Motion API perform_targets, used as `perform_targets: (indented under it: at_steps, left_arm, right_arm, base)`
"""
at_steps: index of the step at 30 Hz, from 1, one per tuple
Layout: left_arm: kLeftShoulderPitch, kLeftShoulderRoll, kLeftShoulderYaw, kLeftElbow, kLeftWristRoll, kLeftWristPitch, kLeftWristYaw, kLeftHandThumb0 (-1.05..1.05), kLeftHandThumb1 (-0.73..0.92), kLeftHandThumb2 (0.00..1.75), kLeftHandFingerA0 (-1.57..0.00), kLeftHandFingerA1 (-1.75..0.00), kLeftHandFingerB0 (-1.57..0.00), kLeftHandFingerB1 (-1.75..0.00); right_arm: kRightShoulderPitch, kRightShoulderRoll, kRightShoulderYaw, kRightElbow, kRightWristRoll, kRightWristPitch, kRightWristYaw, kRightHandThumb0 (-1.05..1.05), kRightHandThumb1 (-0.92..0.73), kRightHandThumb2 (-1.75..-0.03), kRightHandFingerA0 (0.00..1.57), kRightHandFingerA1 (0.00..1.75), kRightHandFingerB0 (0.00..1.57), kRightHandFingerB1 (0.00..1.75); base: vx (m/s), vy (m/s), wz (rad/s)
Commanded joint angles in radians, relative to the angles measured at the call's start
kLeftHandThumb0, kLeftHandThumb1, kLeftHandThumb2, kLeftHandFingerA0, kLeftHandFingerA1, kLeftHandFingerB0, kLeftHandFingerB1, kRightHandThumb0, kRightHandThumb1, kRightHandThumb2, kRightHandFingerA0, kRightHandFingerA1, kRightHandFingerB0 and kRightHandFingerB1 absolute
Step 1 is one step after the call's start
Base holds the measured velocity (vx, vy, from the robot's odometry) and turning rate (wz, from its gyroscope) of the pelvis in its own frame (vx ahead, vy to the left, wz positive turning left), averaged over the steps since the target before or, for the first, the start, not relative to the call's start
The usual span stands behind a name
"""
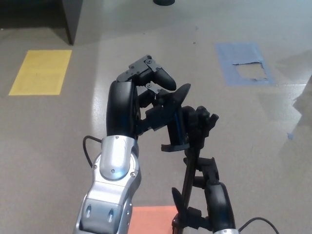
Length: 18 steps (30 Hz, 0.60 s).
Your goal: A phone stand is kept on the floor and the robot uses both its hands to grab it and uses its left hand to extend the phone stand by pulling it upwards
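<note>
Gripping the phone stand [187, 146] near its boxy black cradle, our left hand [146, 95] wraps glossy fingers round the top, above a brushed-silver forearm [113, 180]. Lower down, our right hand [204, 204] clasps the slim matte pole. Both rise over speckled grey floor [48, 136] with yellow [41, 71], blue [243, 63] and orange [151, 219] patches.

phone stand [187, 161] base cut off below, right hand [209, 204] partly cropped
</note>
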Motion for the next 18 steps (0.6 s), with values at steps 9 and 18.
perform_targets:
  at_steps: [9, 18]
  left_arm:
    - [-0.092, -0.160, 0.005, -0.216, -0.129, 0.271, 0.105, -0.03, 0.68, 0.70, -0.89, -1.75, -0.63, -1.75]
    - [-0.403, -0.197, 0.119, -0.247, -0.295, 0.347, 0.148, -0.08, 0.64, 0.76, -0.89, -1.75, -0.66, -1.75]
  right_arm:
    - [-0.027, -0.036, 0.002, 0.034, -0.010, -0.023, -0.027, -1.04, -0.72, -1.15, 1.50, 1.38, 1.21, 1.20]
    - [-0.027, -0.038, 0.003, 0.036, -0.012, -0.019, -0.036, -0.58, -0.42, -1.08, 1.53, 1.42, 1.54, 1.41]
  base:
    - [0.00, 0.000, 0.00]
    - [0.00, 0.000, 0.00]
